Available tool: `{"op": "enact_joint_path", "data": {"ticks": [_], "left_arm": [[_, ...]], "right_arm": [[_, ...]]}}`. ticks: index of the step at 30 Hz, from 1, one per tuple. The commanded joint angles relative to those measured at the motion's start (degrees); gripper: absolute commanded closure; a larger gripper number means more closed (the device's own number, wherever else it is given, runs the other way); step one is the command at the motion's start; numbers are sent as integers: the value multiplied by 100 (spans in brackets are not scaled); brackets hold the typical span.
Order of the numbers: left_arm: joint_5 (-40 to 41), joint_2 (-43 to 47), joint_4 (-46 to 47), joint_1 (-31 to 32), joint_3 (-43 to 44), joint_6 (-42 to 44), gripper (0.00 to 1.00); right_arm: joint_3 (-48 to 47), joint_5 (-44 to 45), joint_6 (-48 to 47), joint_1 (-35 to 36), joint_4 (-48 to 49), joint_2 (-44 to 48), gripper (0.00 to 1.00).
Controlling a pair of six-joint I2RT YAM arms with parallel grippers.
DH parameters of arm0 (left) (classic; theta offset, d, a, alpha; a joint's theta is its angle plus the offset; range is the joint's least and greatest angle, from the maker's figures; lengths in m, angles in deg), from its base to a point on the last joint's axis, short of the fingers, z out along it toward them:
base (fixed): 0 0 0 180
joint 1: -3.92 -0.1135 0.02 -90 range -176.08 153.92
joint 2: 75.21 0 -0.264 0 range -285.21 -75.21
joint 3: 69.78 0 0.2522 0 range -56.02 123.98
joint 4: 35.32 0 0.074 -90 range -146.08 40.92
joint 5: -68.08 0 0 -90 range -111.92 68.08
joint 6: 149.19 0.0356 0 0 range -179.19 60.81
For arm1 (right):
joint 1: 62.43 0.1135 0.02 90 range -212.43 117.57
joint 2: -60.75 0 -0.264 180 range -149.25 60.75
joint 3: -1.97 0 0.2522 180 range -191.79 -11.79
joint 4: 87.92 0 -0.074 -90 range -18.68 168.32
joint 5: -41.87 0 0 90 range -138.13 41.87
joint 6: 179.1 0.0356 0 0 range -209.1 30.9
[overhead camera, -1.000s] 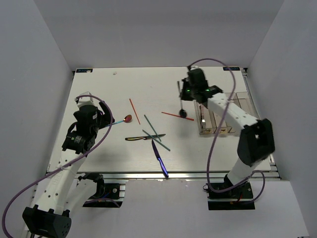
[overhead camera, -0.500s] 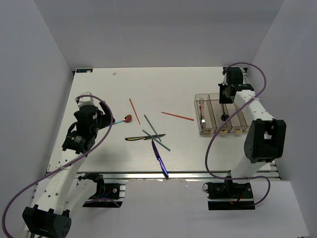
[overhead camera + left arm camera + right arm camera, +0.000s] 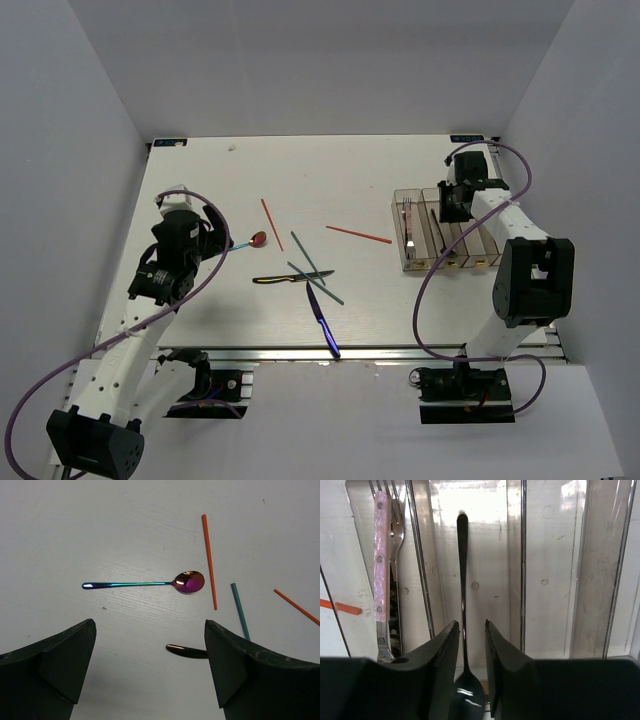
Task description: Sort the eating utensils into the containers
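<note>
- Your right gripper [image 3: 471, 625] sat narrow around the black spoon [image 3: 462, 580], close to its bowl. I couldn't tell whether it was clamped or let go.
- The spoon's handle ran toward 12 o'clock along the bins [image 3: 522, 555], second compartment from the left.
- Your left gripper [image 3: 150, 640] was wide open, with the red-bowled spoon [image 3: 189, 581] at its 12.
- That spoon looked light, stiff and glossy, so likely slippery. I'd pinch it mid-handle.

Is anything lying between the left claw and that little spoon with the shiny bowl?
No. In the left wrist view, only bare table separates the open left gripper from the spoon.
</note>
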Motion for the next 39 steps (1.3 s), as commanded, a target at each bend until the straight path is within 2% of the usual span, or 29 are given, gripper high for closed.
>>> {"op": "enact_joint_path", "data": {"ticks": [1, 3, 5, 7, 8, 9, 10, 13, 15, 16, 18, 23, 26, 27, 28, 30, 34, 35, 39], "left_arm": [[15, -31, 24, 24, -42, 34, 2], [24, -31, 15, 24, -42, 34, 2], [59, -40, 6, 24, -42, 34, 2], [94, -49, 6, 32, -42, 34, 2], [112, -66, 6, 24, -33, 25, 2], [138, -84, -11, 24, -33, 25, 2], [155, -101, -29, 24, -25, 16, 2], [418, -268, -134, 24, 45, -54, 2], [813, -496, -318, 24, 107, -168, 2], [1015, -593, -450, 24, 220, -516, 2], [1280, -934, -713, 15, 362, -966, 2], [1105, -2050, -1232, 6, 1387, -2180, 2], [911, -3061, -1504, 6, 1898, -2899, 2], [911, -3325, -1897, 6, 2040, -3215, 2], [807, -3736, -2058, 6, 2137, -3836, 2], [666, -3985, -2244, 15, 2199, -4802, 2], [683, -4451, -2288, 50, 2295, -6211, 2], [587, -4887, -2523, 59, 2539, -6685, 2], [288, -5322, -2298, 85, 2542, -7006, 3]], "right_arm": [[5, 35, -10, -4, 306, 84, 66], [-100, 96, -19, -12, 324, 75, 62], [-223, 53, -10, -12, 263, 49, 51], [-276, -61, -10, 5, 236, 119, 51], [-259, -166, 190, 5, 271, 267, 46], [-242, -167, 262, 22, 271, 355, 21], [-233, -176, 323, 57, 271, 461, 11], [-102, 16, 438, 469, 333, 1111, 11], [-101, 770, 647, 1032, 298, 1620, 11], [-110, 1339, 814, 1381, 202, 1926, 11], [-66, 1494, 1183, 1578, 140, 2236, 11], [934, 265, 1414, 1613, 964, 3212, 11], [1111, 184, 1484, 1622, 817, 3230, 11], [1199, 254, 1484, 1614, 851, 3230, 11], [1304, 307, 1519, 1622, 930, 3317, 11], [1612, 325, 1537, 1614, 1237, 3414, 11], [1648, 237, 1519, 1622, 1309, 3293, 11], [1613, 246, 1476, 1622, 1282, 3248, 11], [1639, 80, 1467, 1622, 1273, 3274, 11]]}}
